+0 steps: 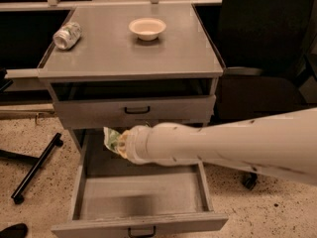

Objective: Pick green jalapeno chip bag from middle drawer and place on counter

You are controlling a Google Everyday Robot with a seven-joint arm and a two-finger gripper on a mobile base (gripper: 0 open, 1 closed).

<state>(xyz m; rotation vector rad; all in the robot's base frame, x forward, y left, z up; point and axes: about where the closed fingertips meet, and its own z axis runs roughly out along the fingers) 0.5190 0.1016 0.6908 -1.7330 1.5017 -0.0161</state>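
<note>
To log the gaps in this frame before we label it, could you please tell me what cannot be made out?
- The gripper, at the arm's tip above the middle drawer: covered by the wrist in the camera view.
- The green jalapeno chip bag: only its left part shows, the arm hides the rest.
- The can on the counter: print too small to read.
</note>
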